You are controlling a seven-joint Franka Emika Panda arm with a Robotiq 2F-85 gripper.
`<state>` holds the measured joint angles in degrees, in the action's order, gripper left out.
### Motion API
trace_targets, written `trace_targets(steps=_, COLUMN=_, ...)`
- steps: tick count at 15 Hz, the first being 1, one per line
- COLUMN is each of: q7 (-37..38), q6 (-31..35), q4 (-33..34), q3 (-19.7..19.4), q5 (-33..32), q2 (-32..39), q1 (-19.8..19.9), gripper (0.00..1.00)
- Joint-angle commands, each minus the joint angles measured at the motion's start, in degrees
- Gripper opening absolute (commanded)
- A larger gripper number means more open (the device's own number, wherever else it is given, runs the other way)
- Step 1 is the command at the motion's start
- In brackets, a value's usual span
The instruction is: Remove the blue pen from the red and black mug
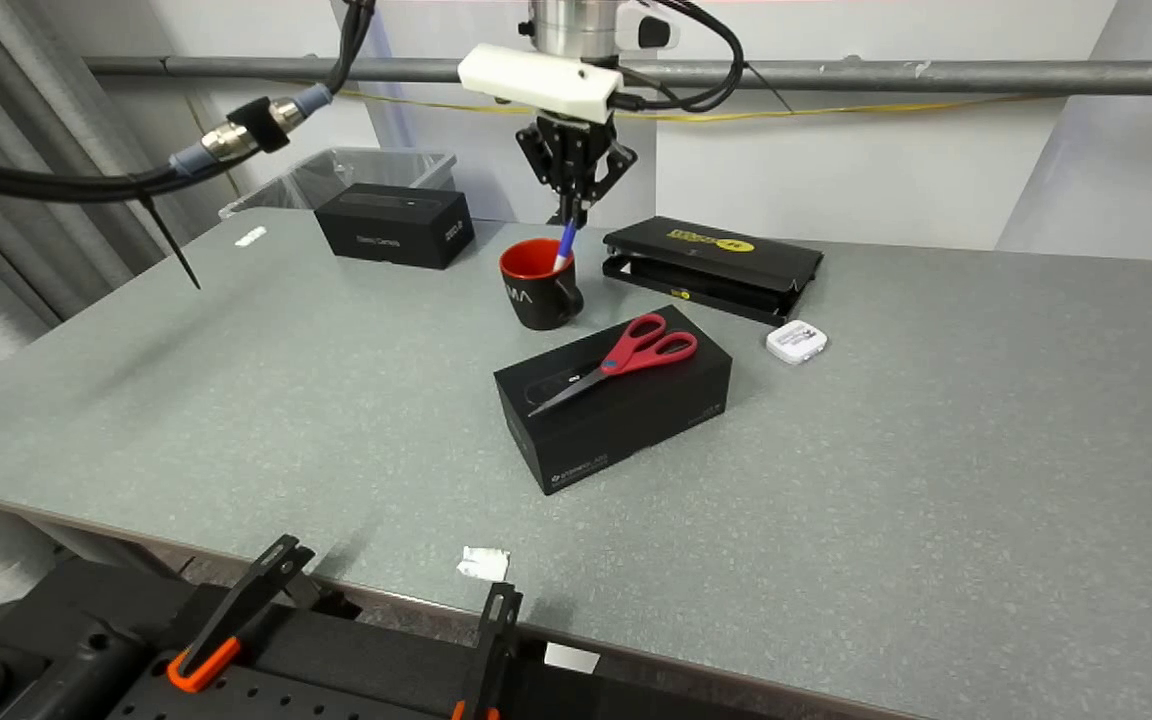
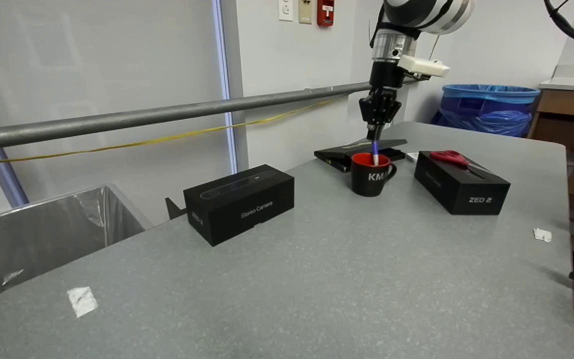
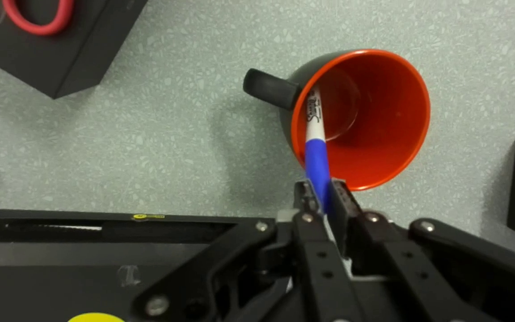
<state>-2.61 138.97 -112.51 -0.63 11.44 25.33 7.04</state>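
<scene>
Fingers (image 3: 347, 206) clamped on blue pen (image 3: 316, 157) | its white part inside red and black mug (image 2: 366, 180) | mug upright on tabletop (image 1: 336, 380)

Blue pen (image 3: 316, 154) partly in mug (image 3: 373, 123)

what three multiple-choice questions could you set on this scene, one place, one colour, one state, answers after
1. Where do the red-handled metal scissors lie?
A: in a plastic bin
B: on a long black box
C: on the grey table

2. What colour is the round black-sided mug inside?
A: white
B: green
C: red

3. How is the black gripper set to the blue-and-white stick-shaped pen?
A: closed on it
B: wide open above it
C: shut, off to one side

1 B: both exterior views show them on its top.
2 C: the wrist view looks in on a red wall.
3 A: in the wrist view it grips the pen's blue part.
</scene>
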Motion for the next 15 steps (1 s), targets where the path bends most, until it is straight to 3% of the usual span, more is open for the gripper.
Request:
trace_targets(steps=1, q7=-4.6, q6=-0.7, q4=-7.6, q3=1.0, q5=0.8, q2=-9.2, q1=0.7, gripper=0.03)
trace_targets(steps=9, q7=-10.2, q6=2.6, q4=-26.8, q3=-0.2, q5=-1.8, q2=-34.3, q1=-1.9, gripper=0.03)
trace_targets(steps=12, q7=-12.7, q6=-0.2, q4=-28.7, q3=-0.2, q5=-0.9, q2=-37.1, q1=-4.3, gripper=0.03)
trace_targets(steps=15, q7=-12.7, q6=-1.6, q4=-26.6, q3=0.3, q5=0.0, q2=-31.3, q1=-7.3, gripper=0.03)
